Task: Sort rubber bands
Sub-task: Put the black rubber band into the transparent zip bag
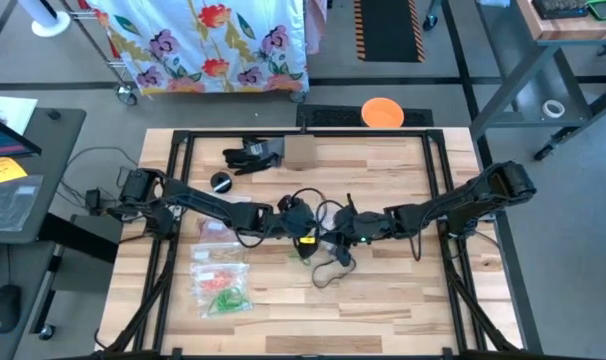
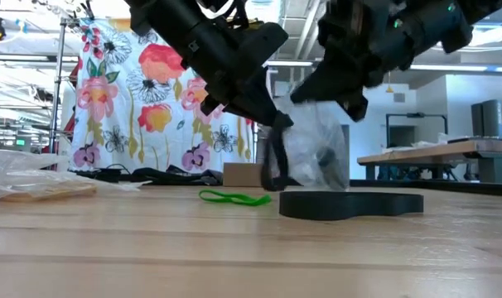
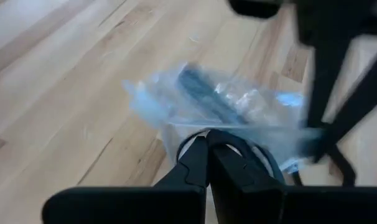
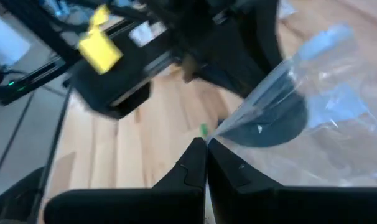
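A clear plastic bag (image 2: 317, 149) with dark rubber bands (image 3: 204, 99) inside hangs above the middle of the table, between my two grippers. My right gripper (image 4: 206, 144) is shut on it. My left gripper (image 3: 207, 144), coming from the left, is shut on a black rubber band (image 2: 272, 161) just beside the bag's edge. In the high view both grippers (image 1: 308, 225) (image 1: 335, 232) meet mid-table. A green rubber band (image 2: 233, 198) lies flat on the wood below them. My left gripper pinches the black band's top (image 3: 221, 134) between its two fingertips, slanting down from the table's left. The loop (image 2: 272, 174) hangs slack below the fingers, clear of the table. Whether the fingers also touch the bag's edge I cannot tell. My right gripper pinches the bag by an edge or corner (image 4: 229, 127) between its fingertips, slanting down from the table's right. The bag spreads away from the fingers and hangs clear of the table.
At least three clear bags (image 1: 221, 282) with coloured bands lie at the near left. A flat black object (image 2: 350, 204) lies under the held bag. Black gloves (image 1: 251, 155), a small cardboard box (image 1: 301, 150) and a black round piece (image 1: 221, 182) sit toward the far edge.
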`<control>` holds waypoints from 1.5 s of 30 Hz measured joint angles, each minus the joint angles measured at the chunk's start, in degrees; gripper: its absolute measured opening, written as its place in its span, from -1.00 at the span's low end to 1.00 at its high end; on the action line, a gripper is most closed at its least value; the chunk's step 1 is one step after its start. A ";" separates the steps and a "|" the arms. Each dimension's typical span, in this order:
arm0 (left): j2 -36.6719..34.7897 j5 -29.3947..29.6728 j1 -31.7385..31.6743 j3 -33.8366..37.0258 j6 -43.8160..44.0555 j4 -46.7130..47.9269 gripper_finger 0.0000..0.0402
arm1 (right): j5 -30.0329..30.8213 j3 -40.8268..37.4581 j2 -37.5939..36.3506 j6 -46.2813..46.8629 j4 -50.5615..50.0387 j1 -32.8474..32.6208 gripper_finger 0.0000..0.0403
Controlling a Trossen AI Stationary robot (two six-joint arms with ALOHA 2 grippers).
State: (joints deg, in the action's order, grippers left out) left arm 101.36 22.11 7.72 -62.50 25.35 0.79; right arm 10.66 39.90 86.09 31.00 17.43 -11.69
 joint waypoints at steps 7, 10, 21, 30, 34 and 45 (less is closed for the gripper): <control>-0.22 -0.92 -1.73 0.00 4.61 -0.58 -1.00 | -3.17 0.00 3.34 0.43 -0.19 1.05 -1.00; -0.22 -1.01 -2.47 0.00 5.33 -0.23 -1.00 | -3.35 0.00 3.30 0.44 -0.08 1.24 -1.00; -0.26 -7.13 -6.22 0.00 9.22 0.66 -1.00 | 2.58 0.00 4.80 -0.06 6.03 -0.21 -1.00; -0.24 -13.26 -6.31 0.04 2.80 -0.58 -0.99 | 6.25 0.00 5.13 -0.02 5.83 0.17 -1.00; -0.25 -14.60 -6.27 0.04 2.13 -1.31 -0.86 | 8.81 0.00 5.11 0.41 5.67 0.19 -1.00; -0.17 -16.72 -5.92 0.04 -1.29 -1.43 -0.32 | 8.83 0.00 5.11 0.45 5.72 0.65 -1.00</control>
State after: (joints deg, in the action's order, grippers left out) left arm 101.19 5.39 1.80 -62.46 24.06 -0.64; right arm 19.48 39.90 91.20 31.46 23.16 -11.05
